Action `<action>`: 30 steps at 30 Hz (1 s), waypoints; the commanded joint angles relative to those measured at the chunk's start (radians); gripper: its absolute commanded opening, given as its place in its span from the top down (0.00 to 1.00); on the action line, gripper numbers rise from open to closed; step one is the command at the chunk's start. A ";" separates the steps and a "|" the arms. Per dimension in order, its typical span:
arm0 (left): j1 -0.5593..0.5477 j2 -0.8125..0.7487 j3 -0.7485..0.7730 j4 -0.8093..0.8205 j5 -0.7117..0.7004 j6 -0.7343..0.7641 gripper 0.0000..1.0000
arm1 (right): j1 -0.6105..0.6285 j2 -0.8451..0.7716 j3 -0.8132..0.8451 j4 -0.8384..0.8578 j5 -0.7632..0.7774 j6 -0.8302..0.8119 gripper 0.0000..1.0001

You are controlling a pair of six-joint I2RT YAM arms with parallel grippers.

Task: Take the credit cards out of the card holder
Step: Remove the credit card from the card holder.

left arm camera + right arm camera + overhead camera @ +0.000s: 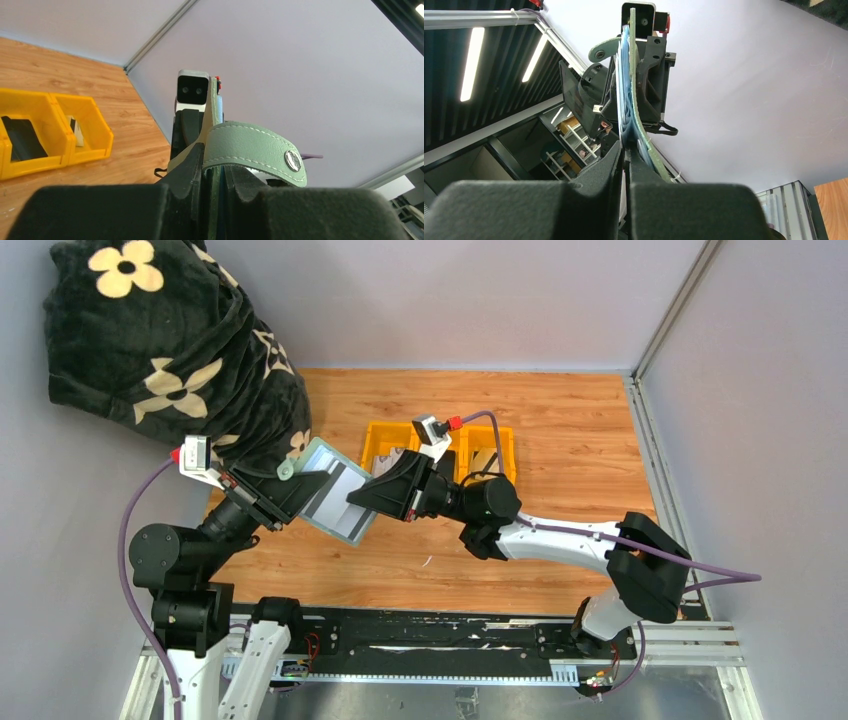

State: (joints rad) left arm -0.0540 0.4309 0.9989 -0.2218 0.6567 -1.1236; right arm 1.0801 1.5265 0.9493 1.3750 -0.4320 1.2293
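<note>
The sage-green card holder (318, 455) is held up off the table, opened out, with its light blue inner leaf facing up. My left gripper (297, 492) is shut on its left side. In the left wrist view the holder's strap (250, 145) with a metal snap arches over my left gripper (216, 165). A grey-white credit card (335, 498) with a dark stripe lies in the leaf. My right gripper (358, 498) is shut on that card's right edge. In the right wrist view my right gripper (626, 152) pinches a thin edge below the blue leaves of the card holder (625, 90).
A yellow three-compartment tray (505, 440) stands behind the grippers with dark and pale cards in it; it also shows as the tray (90, 145) in the left wrist view. A black flowered blanket (170, 350) bulges over the table's left rear corner. Grey walls close the back and right.
</note>
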 commanded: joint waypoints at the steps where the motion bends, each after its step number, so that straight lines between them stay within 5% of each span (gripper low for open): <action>1: 0.000 -0.018 0.035 0.021 -0.037 0.016 0.88 | 0.015 -0.015 -0.040 0.080 0.023 -0.019 0.88; 5: 0.000 -0.021 0.029 0.016 -0.040 0.018 0.91 | 0.015 -0.007 -0.044 0.127 0.051 -0.002 0.70; 15: 0.000 -0.029 0.031 0.001 -0.040 0.021 0.92 | 0.009 0.016 0.019 0.150 0.055 0.019 0.66; 23: 0.001 -0.031 0.028 0.002 -0.048 0.018 0.92 | 0.009 0.041 0.041 0.173 0.050 0.041 0.99; 30: 0.000 -0.034 0.030 -0.007 -0.097 0.024 0.93 | 0.031 0.020 -0.028 0.202 0.114 -0.010 1.00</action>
State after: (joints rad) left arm -0.0540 0.4095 1.0080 -0.2348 0.6064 -1.1103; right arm 1.0863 1.5650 0.9504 1.4837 -0.3710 1.2598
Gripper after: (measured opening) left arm 0.163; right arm 0.007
